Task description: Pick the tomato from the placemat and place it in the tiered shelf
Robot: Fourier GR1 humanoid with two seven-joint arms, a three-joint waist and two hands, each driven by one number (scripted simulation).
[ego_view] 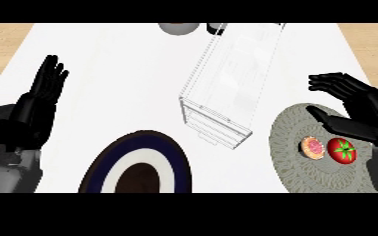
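Light is bright and even across the white counter [111, 80], with no clear single source and no hard cast shadows on it. The clear tiered shelf [229, 80], running from twelve o'clock toward the centre, shows pale streaks of reflection on its panes and is hard to separate from the counter behind it. The black left hand [40, 95] at nine o'clock and right hand [351, 107] at three o'clock read as dark shapes with only faint sheen, and the round placemat [295, 165] at four o'clock looks stretched taller than wide.

Clear glassy tiered shelf [232, 75], woven matt placemat [295, 155], glossy tomato [342, 150]
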